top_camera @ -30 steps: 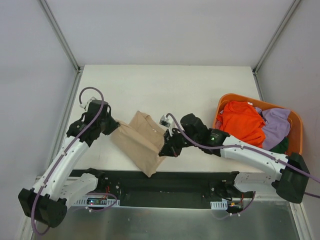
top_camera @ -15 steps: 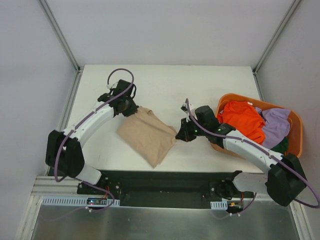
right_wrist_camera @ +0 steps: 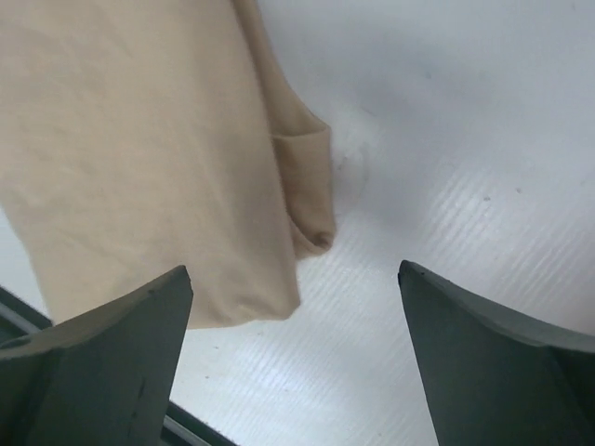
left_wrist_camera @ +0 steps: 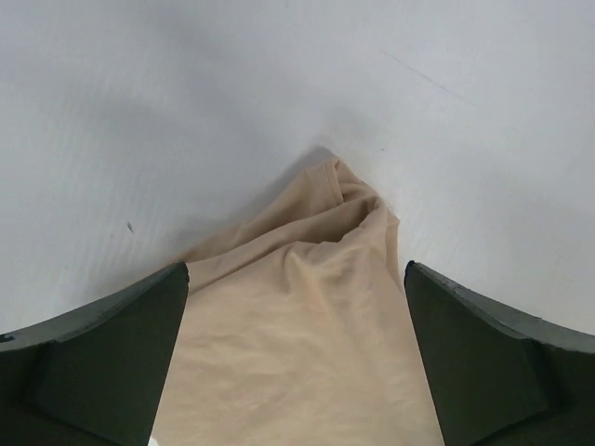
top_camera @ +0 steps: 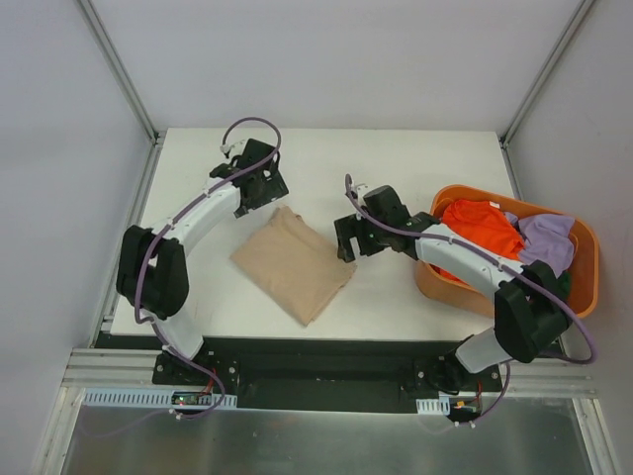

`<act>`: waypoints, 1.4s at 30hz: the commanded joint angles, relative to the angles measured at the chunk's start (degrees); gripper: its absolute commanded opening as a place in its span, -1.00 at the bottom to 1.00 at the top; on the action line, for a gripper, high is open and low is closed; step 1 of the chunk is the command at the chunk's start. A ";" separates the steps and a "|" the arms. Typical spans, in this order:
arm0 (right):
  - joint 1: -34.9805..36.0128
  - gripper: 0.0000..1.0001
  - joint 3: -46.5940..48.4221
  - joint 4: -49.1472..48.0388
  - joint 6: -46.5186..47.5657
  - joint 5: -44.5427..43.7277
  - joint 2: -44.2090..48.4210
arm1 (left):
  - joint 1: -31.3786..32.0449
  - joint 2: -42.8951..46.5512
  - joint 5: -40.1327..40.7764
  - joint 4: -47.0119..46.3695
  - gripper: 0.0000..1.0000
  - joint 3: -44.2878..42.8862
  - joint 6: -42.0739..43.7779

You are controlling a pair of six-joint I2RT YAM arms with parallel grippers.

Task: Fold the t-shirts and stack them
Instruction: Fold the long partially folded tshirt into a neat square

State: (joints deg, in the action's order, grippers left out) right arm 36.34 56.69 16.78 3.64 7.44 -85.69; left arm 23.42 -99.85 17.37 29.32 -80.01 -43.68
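A tan t-shirt [top_camera: 294, 262] lies folded in a rough diamond on the white table [top_camera: 396, 158]. My left gripper [top_camera: 265, 194] hovers at the shirt's far corner, open, with nothing between its fingers. In the left wrist view the tan cloth [left_wrist_camera: 297, 307] lies on the table under the open gripper [left_wrist_camera: 296, 358]. My right gripper [top_camera: 346, 237] stands open just off the shirt's right corner. The right wrist view shows that corner [right_wrist_camera: 149, 149] beside the left finger [right_wrist_camera: 102, 362], apart from it. Orange [top_camera: 482, 237], lavender [top_camera: 546, 242] and dark green [top_camera: 560, 284] t-shirts are piled in the basket.
The orange plastic basket [top_camera: 586, 259] sits at the table's right edge, with the right arm's forearm crossing its near rim. Bare white table lies behind the tan shirt and between the two grippers. The black front rail [top_camera: 316, 361] runs just below the shirt's near corner.
Both grippers have gone from shut on the tan shirt to open, letting it go. Both arms carried it away from the front edge, and it now lies flat.
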 commanded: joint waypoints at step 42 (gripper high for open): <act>11.47 0.91 13.47 10.75 0.50 -5.69 5.77 | -2.50 26.89 -24.23 -5.41 0.98 24.63 12.92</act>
State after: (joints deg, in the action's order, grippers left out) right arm 44.71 73.63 26.92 4.29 1.54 -93.38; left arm 21.26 -81.14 -10.98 24.80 -57.14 -31.92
